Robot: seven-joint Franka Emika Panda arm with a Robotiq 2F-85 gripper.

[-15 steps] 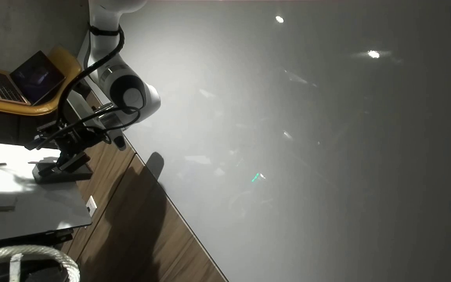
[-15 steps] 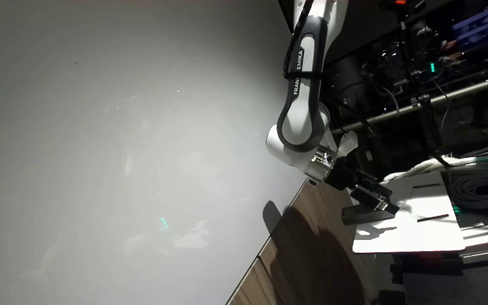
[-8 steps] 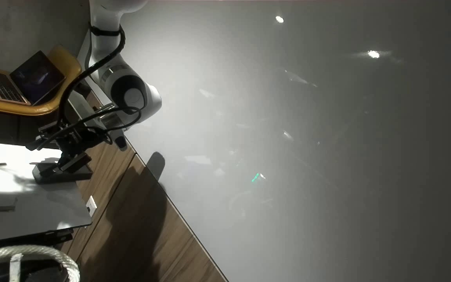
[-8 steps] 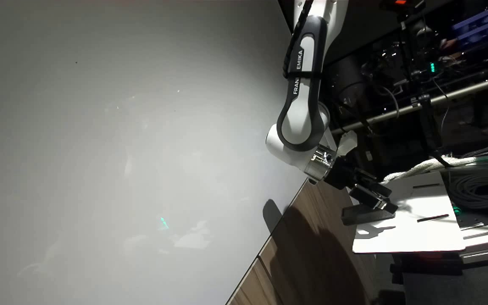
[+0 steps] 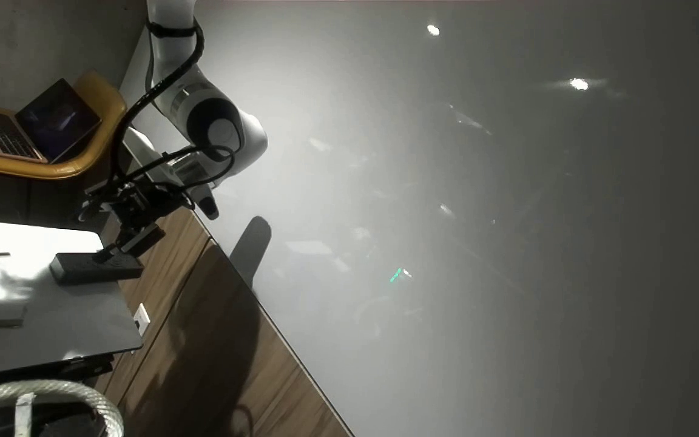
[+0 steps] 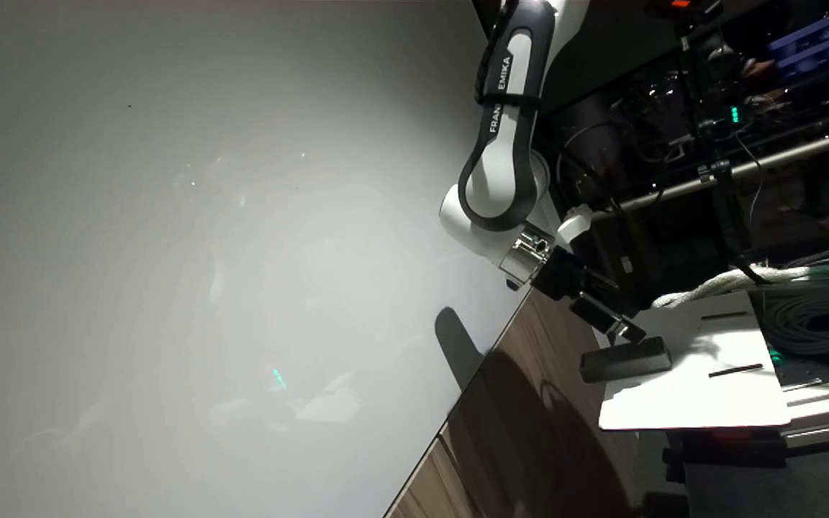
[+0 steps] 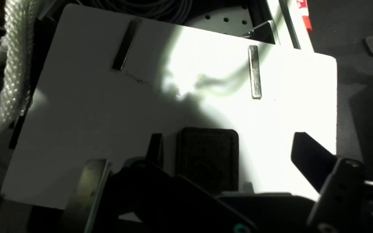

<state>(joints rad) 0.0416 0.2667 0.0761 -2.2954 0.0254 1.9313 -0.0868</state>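
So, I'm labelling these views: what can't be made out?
Dark block: lower end hidden by the jaws' mechanism, wrist view.
Laptop: cut off by left edge in an exterior view.
Coiled cable: cut off by top edge, wrist view.
Green lights: too small to resolve in an exterior view.

This looks like a robotics lab with touches of an office. A Franka arm (image 6: 497,169) stands near technical gear: in an exterior view, a metal rail (image 6: 789,156), looped grey cable (image 6: 814,345) and small green lights (image 6: 735,114); in the wrist view, a perforated plate (image 7: 217,27). The office side shows in an exterior view: an open laptop (image 5: 40,124) on a yellow chair (image 5: 102,97), and wood panelling (image 5: 292,394) with a white outlet (image 5: 142,315) beside a broad, glossy pale surface (image 5: 477,212).
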